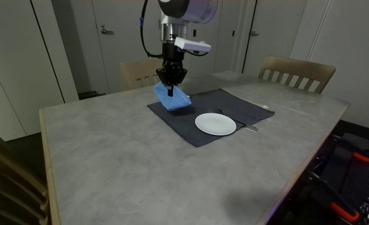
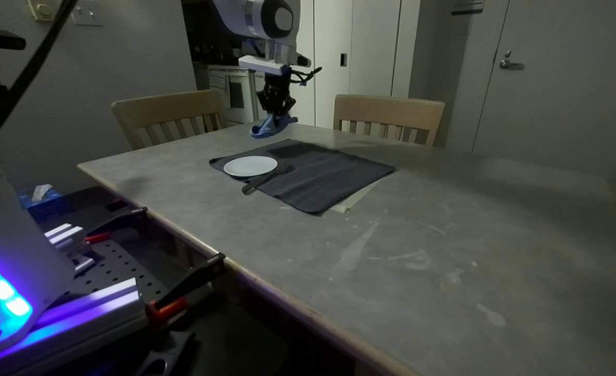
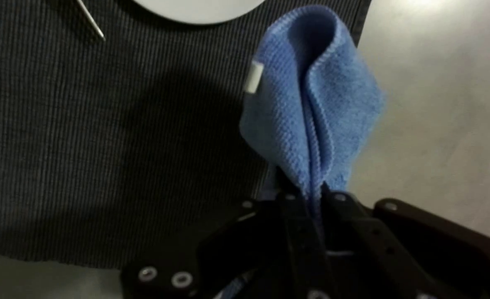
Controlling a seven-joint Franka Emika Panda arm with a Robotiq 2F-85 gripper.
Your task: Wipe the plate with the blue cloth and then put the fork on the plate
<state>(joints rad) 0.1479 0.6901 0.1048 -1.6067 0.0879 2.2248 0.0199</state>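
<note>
my claw (image 3: 311, 199), nearly closed, grips the blue cloth (image 3: 288, 108); my wrist view shows its pale tag (image 3: 253, 77), both exterior views the fork handle (image 1: 251, 127).

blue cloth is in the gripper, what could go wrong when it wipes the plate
A wide wiping stroke might push the fork, which lies close beside the plate.
Sideways pressure might shift the plate, which sits near the edge of the dark grey placemat.
The gripper pinches just a fold of the blue cloth, so the loose part may crumple rather than lie flat.
</note>
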